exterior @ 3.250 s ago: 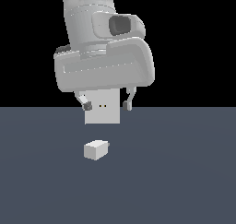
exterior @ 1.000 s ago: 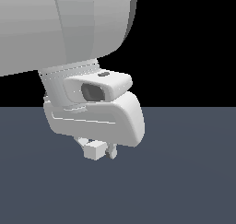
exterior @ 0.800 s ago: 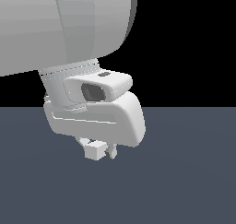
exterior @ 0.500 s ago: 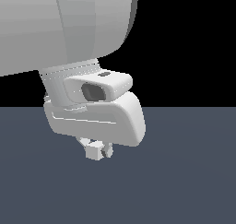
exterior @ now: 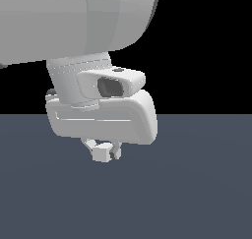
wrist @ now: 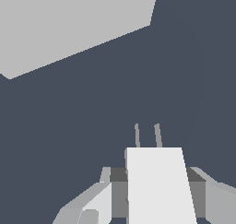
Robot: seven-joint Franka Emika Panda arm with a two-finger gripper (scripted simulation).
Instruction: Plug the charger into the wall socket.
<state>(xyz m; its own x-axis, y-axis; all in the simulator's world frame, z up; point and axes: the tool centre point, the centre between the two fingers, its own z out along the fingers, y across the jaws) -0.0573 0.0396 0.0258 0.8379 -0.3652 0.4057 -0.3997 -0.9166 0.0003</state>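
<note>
Item: charger (wrist: 159, 184). White boxy block, clamped between the two fingers (wrist: 117, 193) of the gripper (exterior: 104, 152), which press on its opposite sides. In the exterior view it shows as a small white block just under the arm's hand, low over the dark grey floor (exterior: 197, 194); whether it rests on that surface or hangs just clear of it cannot be told.

Orientation: two thin grey prongs (wrist: 147, 135) stand out of the charger's far end, side by side, pointing away from the wrist camera. The long axis appears to run along that same line, prongs leading (judged from the wrist view alone, where the block is foreshortened).

Item: wall socket (wrist: 73, 25). Large flat light-grey surface beyond the prongs, well apart from them and off to one side of their line; its holes are not visible from here. Hidden in the exterior view.

Step in hand: grasp made; carry toward the socket under way or about to begin.

Next move calls for: bringing the prongs square to the plate and in line with its holes, then a straight push.
</note>
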